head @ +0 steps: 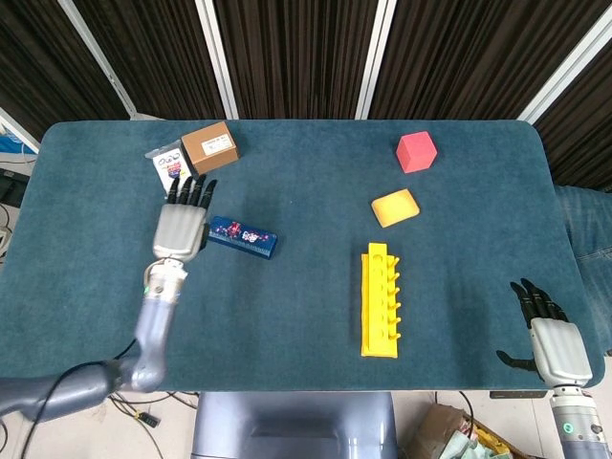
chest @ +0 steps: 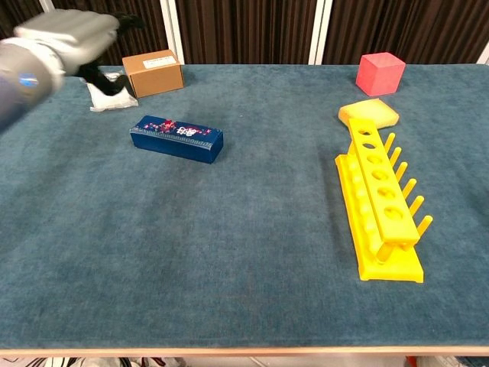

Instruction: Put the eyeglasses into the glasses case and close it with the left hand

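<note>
The dark blue glasses case (head: 243,236) (chest: 176,138) lies shut on the blue cloth, left of the table's middle. No eyeglasses show in either view. My left hand (head: 181,223) (chest: 70,36) is raised just left of the case, apart from it, fingers stretched out and holding nothing. My right hand (head: 549,338) hangs off the table's near right edge, fingers spread and empty; the chest view does not show it.
A brown cardboard box (head: 210,146) (chest: 153,72) and a white packet (head: 168,167) (chest: 107,95) sit at the back left. A yellow peg rack (head: 381,299) (chest: 382,204), a yellow sponge (head: 395,207) and a red block (head: 417,151) (chest: 379,73) stand on the right half.
</note>
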Tool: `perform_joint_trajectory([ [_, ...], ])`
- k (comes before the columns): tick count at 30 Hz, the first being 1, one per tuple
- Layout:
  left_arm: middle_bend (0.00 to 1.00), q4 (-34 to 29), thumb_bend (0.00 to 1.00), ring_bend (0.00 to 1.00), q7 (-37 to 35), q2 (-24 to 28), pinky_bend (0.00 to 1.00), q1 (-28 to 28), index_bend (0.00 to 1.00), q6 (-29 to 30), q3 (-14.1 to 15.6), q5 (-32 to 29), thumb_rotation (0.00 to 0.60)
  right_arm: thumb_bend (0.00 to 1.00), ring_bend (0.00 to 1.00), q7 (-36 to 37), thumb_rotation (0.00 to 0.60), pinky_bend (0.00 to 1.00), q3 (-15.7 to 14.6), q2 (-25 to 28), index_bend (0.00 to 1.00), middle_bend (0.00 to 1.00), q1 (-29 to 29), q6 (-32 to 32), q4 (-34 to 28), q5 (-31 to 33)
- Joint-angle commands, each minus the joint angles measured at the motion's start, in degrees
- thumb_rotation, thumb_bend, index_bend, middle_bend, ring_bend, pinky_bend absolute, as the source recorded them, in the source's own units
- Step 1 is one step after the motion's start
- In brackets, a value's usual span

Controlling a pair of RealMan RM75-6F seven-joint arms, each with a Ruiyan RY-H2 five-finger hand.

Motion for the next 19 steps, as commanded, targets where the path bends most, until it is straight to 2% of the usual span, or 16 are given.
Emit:
perform_joint_trajectory([
  [1, 0.02, -19.06, 0.45, 0.0, -1.28, 15.24, 0.03, 10.03, 0.0, 5.82, 7.16, 3.73, 0.6, 0.16, 0.08, 0.11, 0.6, 0.19, 0.01, -0.7, 0.01, 0.01, -0.21, 1.42, 1.23, -1.65],
  [4, 0.01, -25.74, 0.45, 0.0, -3.04, 21.46, 0.03, 13.72, 0.0, 7.59, 10.28, 5.87, 0.6, 0.15, 0.08, 0.27, 0.6, 0.19, 0.03, -1.11, 0.0, 0.0, -0.25, 2.24, 2.06, -2.74],
  [7, 0.01, -28.79, 0.44, 0.0, -4.87, 24.95, 0.03, 16.25, 0.0, 9.17, 12.36, 8.16, 0.6, 0.15, 0.08, 0.72, 0.6, 0.19, 0.11, -1.49, 0.0, 0.0, -0.23, 3.26, 2.78, -4.19],
  [10, 0.01, -31.39, 0.44, 0.0, -9.67, 28.59, 0.03, 19.46, 0.0, 10.14, 15.22, 12.17, 0.6, 0.15, 0.08, 1.84, 0.6, 0.19, 0.12, -2.29, 0.0, 0.0, -0.36, 5.25, 4.39, -6.73],
  [15, 0.01, -32.11, 0.44, 0.0, -14.13, 31.38, 0.03, 22.53, 0.0, 10.6, 18.79, 17.99, 0.6, 0.15, 0.08, 3.67, 0.6, 0.19, 0.23, -3.25, 0.0, 0.0, -0.56, 7.25, 6.34, -8.84],
  [19, 0.01, -31.75, 0.44, 0.0, -17.09, 31.67, 0.03, 24.01, 0.0, 11.72, 19.51, 21.59, 0.6, 0.15, 0.08, 4.68, 0.6, 0.19, 0.39, -3.65, 0.0, 0.0, -0.6, 8.1, 7.15, -9.66],
])
